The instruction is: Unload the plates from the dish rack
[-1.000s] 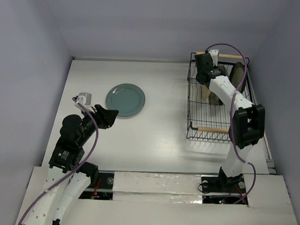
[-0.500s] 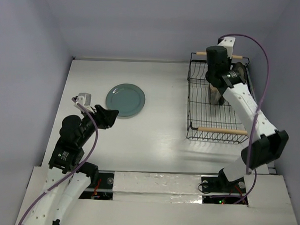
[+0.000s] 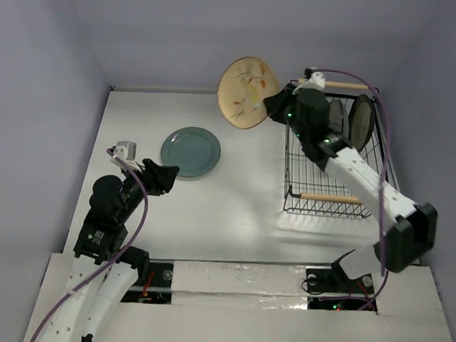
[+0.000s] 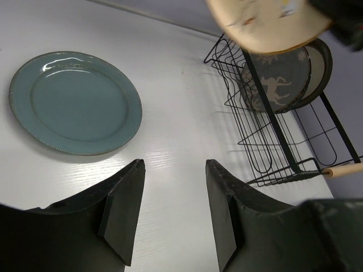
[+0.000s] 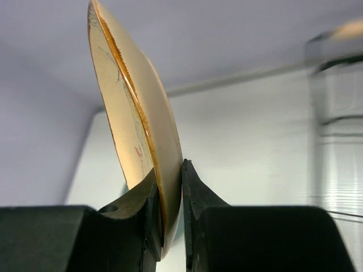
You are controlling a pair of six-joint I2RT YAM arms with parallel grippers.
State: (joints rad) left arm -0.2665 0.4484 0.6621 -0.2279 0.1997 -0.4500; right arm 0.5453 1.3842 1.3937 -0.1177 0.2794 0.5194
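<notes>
We hold the tan floral plate (image 3: 248, 92) aloft, just left of the dish rack (image 3: 289, 162), with the right gripper (image 3: 280, 107) pinched on its rim. It looks stiff, glazed, slick and breakable, so we judge that an edge grip may swivel. The left gripper (image 4: 173, 192) gapes empty near the teal plate (image 3: 191, 153). At least 2 racked plates (image 4: 278, 85) remain.

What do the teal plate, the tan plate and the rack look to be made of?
The teal plate looks like glazed ceramic: glossy highlights, beaded rim. The tan plate is probably glazed ceramic too: smooth sheen, darker edge. The rack seems thin black coated metal wire; its handles look like pale matte wood.
</notes>
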